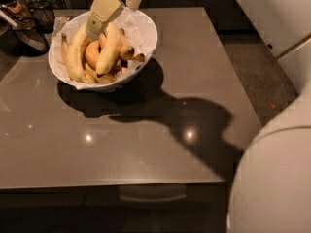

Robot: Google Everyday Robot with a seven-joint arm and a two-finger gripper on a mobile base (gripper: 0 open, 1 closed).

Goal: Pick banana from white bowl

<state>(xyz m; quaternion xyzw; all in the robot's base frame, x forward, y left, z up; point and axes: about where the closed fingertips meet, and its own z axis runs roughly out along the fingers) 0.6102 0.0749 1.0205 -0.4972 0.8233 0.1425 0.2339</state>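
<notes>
My tool (93,30) is low over the back-left part of the white bowl (148,33), its tip right at the upper end of the banana (75,57). That is the long pale one lying down the bowl's left side. I cannot tell just how far open the tool is, but it has hold of nothing. A second long banana (111,47) lies just beside the first, and from this angle I may be matching the tip to the wrong one of the pair.

I expect the banana to be light and fairly firm, but with smooth skin that bruises under a hard squeeze. I would close across its thick middle, not the tapered end, with moderate force. The curve may make it roll between the pads. An orange-tinted fruit (92,55) is wedged between the two long bananas, and shorter ones (127,52) crowd the right, so neighbours could lift or shift with it. The crinkled paper lining (137,19) may also snag.

The bowl stands near the far-left corner of the surface (146,144), with dark wire-like clutter (29,30) just beside it on the left. Straight up is the safest way out. The surface to the right and towards me gives open room.
</notes>
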